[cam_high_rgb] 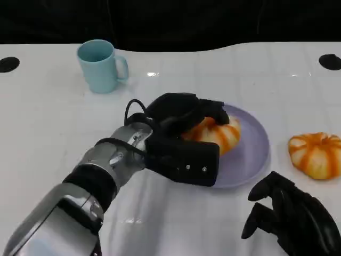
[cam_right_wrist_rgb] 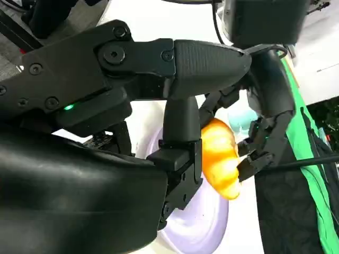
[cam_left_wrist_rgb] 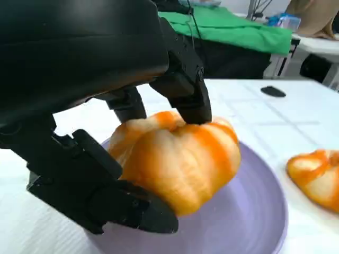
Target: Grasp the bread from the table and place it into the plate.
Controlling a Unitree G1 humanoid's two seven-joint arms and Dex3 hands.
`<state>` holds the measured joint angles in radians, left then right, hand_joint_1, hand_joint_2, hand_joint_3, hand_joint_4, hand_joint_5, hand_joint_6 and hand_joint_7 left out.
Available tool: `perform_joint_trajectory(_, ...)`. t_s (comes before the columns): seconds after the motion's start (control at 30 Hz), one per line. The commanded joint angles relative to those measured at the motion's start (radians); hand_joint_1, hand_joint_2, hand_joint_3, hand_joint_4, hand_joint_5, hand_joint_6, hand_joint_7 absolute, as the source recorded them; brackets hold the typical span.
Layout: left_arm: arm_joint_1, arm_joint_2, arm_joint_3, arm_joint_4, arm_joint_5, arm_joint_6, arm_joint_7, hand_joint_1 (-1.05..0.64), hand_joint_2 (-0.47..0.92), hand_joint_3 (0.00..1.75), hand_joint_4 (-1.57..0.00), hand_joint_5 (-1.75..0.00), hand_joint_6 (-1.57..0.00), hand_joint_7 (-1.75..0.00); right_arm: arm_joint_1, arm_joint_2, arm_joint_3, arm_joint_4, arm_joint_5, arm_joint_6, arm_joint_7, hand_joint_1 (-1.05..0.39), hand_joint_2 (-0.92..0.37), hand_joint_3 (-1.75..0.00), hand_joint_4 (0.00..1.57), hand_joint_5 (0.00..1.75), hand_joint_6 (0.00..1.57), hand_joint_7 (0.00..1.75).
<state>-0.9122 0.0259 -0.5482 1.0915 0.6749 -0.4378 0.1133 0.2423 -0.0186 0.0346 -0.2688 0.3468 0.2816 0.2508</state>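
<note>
Orange-striped bread [cam_high_rgb: 219, 133] being let go by left hand [cam_high_rgb: 184, 140] over purple plate [cam_high_rgb: 250, 160], its underside touching the plate. Right hand [cam_high_rgb: 290, 218] near right, fingers curled, holding nothing.

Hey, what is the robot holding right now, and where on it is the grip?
The left hand is letting go of one bread, its fingers still at the top and underside, over the plate. The right hand holds nothing.

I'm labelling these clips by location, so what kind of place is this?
Probably a robot lab or test room, not a home: a white table set with props, a second table under green cloth behind, and cables and gear around it.
</note>
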Motion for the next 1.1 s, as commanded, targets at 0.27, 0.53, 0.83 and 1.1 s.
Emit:
perform_joint_trajectory(0.27, -0.042, 0.019, -0.071, -0.025, 0.076, 0.135, -0.069, -0.84, 0.92, 0.59, 0.00, -0.07, -0.07, -0.03, 0.009, -0.002, -0.012, -0.013, 0.012, -0.001, -0.001, -0.54, -0.92, -0.50, 0.61, 1.75, 0.42, 1.73)
perform_joint_trajectory(0.53, -0.030, 0.038, -0.053, -0.071, 0.046, 0.135, -0.120, -0.94, 0.92, 0.66, -0.01, -0.08, -0.09, -0.03, 0.007, -0.007, -0.014, -0.015, 0.007, -0.001, -0.002, -0.53, -0.92, -0.52, 0.60, 1.75, 0.41, 1.74)
perform_joint_trajectory(0.83, -0.002, 0.076, -0.034, -0.142, 0.021, 0.120, -0.142, -0.92, 0.92, 0.63, -0.04, -0.11, -0.15, -0.06, 0.007, -0.005, -0.018, -0.012, 0.015, 0.000, 0.000, -0.53, -0.92, -0.53, 0.60, 1.75, 0.40, 1.75)
perform_joint_trajectory(1.1, 0.059, 0.128, 0.018, -0.254, -0.057, 0.102, -0.223, -0.86, 0.92, 0.56, -0.06, -0.14, -0.14, -0.04, 0.005, -0.004, -0.021, -0.016, 0.018, 0.008, -0.005, -0.53, -0.92, -0.53, 0.59, 1.75, 0.40, 1.75)
